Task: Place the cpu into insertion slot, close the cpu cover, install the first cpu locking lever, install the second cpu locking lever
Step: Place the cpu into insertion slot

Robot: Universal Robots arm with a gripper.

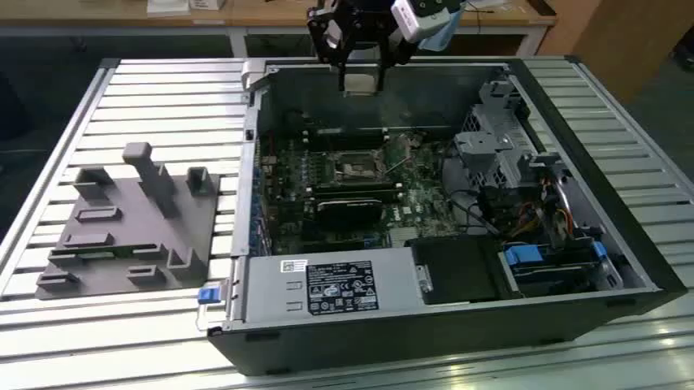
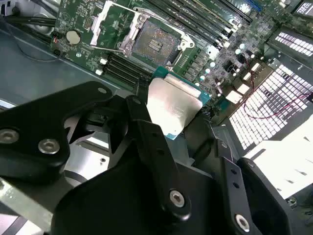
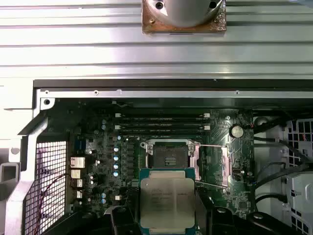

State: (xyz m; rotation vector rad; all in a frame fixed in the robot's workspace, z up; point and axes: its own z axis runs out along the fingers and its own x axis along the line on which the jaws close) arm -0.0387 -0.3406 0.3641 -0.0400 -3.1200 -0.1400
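Clear of the insertion slot point(image 3: 170, 159), cpu point(image 3: 167, 201) clamped in the tool point(image 1: 362, 81), cpu cover point(image 3: 215, 166) open

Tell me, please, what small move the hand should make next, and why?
Probably lower the hand, shut on the cpu, down toward the insertion slot: in the exterior view it hangs above the case, the slot lies bare, and the cpu cover stands swung open beside it.

We see the gripper point(image 1: 362, 88) over the open computer case's point(image 1: 607, 268) far wall, pinching the cpu point(image 1: 362, 81). The insertion slot point(image 1: 356, 167) lies on the motherboard point(image 1: 288, 203), well apart; a grey fixture point(image 1: 130, 223) sits by the table's point(image 1: 162, 89) edge at the exterior view's left.
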